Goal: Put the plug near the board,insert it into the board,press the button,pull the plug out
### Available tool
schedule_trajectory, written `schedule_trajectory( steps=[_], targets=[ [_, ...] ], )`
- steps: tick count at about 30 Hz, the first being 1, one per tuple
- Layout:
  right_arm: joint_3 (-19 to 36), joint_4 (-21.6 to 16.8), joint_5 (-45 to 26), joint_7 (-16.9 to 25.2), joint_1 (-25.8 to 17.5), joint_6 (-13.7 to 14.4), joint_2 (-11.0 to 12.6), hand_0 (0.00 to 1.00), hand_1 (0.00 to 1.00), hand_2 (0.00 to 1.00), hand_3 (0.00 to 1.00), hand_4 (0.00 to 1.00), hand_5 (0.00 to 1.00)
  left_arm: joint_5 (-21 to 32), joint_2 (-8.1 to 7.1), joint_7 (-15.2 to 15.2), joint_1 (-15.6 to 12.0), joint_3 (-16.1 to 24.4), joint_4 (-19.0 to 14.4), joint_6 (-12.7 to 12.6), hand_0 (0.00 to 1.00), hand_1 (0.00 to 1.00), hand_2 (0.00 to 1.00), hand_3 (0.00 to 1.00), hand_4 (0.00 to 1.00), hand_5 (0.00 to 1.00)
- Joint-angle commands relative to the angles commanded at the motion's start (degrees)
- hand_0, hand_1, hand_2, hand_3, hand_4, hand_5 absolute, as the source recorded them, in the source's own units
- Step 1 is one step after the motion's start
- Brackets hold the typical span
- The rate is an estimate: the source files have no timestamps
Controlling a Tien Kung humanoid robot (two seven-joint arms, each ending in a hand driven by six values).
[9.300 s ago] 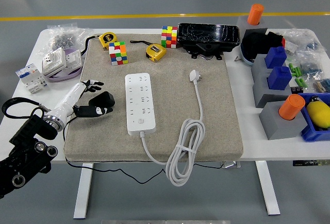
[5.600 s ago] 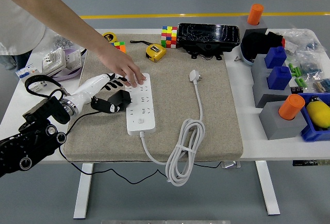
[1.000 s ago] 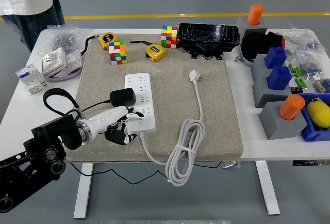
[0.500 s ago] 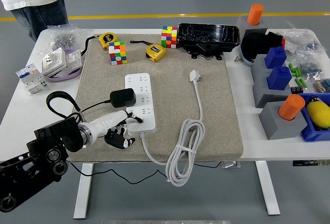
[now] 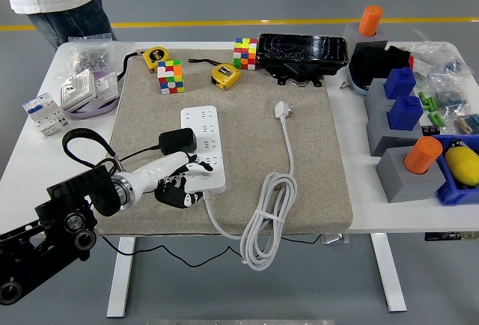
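Matting [image 5: 314,168] of beige felt covers the white table [image 5: 352,153] under our left hand [image 5: 176,183]. Just right of our hand lies the board [image 5: 203,149], a long white power strip with rows of sockets and a white cable leaving its near end. Our fingers [image 5: 196,166] are curled, their tips resting on its near left corner, gripping nothing. Just beyond our hand we see the plug [image 5: 178,141], a chunky black adapter seated in the board's left edge.
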State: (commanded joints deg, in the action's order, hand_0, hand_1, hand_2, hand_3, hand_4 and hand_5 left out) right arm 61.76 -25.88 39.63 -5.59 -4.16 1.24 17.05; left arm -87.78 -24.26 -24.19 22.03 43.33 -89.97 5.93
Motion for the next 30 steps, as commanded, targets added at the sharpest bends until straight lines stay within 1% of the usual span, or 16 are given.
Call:
schedule_trajectory(
  steps=[7,11,12,17,18,23,24,30],
  targets=[
    [0.1,0.0,0.0,0.0,0.0,0.0,-0.1,0.67,0.682,0.694,0.604,0.936,0.534,0.0,0.05,0.0,-0.3,0.6,-0.4,-0.1,0.079,0.051,0.162,0.713,0.618,0.002],
    [0.3,0.0,0.1,0.0,-0.1,0.0,-0.1,0.67,0.682,0.694,0.604,0.936,0.534,-0.4,0.01,0.7,-0.3,1.1,-0.4,-0.7,0.079,0.051,0.162,0.713,0.618,0.002],
    [0.3,0.0,0.0,0.0,-0.1,0.0,-0.1,0.668,0.682,0.694,0.603,0.936,0.534,-0.6,0.01,1.1,-0.3,1.1,-0.4,-1.0,0.087,0.046,0.161,0.684,0.672,0.002],
    [0.4,0.0,0.1,0.0,0.0,0.0,-0.2,0.668,0.682,0.694,0.603,0.936,0.534,-1.6,0.18,4.3,-0.5,1.5,-0.2,-3.3,0.087,0.046,0.161,0.684,0.672,0.002],
    [0.4,0.0,0.1,0.0,0.0,0.0,-0.2,0.668,0.683,0.694,0.605,0.936,0.534,-1.8,0.21,4.8,-0.5,1.5,-0.1,-3.7,0.162,0.075,0.226,0.638,0.809,0.019],
    [0.4,0.0,0.1,0.0,0.0,0.0,-0.3,0.668,0.683,0.694,0.605,0.936,0.534,-1.7,0.27,5.6,-0.6,1.6,-0.2,-4.5,0.162,0.075,0.226,0.638,0.809,0.019],
    [0.4,0.0,0.1,0.0,-0.1,0.0,-0.3,0.669,0.683,0.694,0.603,0.936,0.535,-1.8,0.28,5.6,-0.7,1.6,-0.2,-4.5,0.157,0.073,0.228,0.64,0.833,0.054],
    [0.5,0.0,0.2,0.0,-0.1,0.0,-0.2,0.669,0.683,0.694,0.603,0.936,0.535,-1.6,0.24,5.1,-0.6,1.5,-0.2,-4.2,0.157,0.073,0.228,0.64,0.833,0.054]
  ],
)
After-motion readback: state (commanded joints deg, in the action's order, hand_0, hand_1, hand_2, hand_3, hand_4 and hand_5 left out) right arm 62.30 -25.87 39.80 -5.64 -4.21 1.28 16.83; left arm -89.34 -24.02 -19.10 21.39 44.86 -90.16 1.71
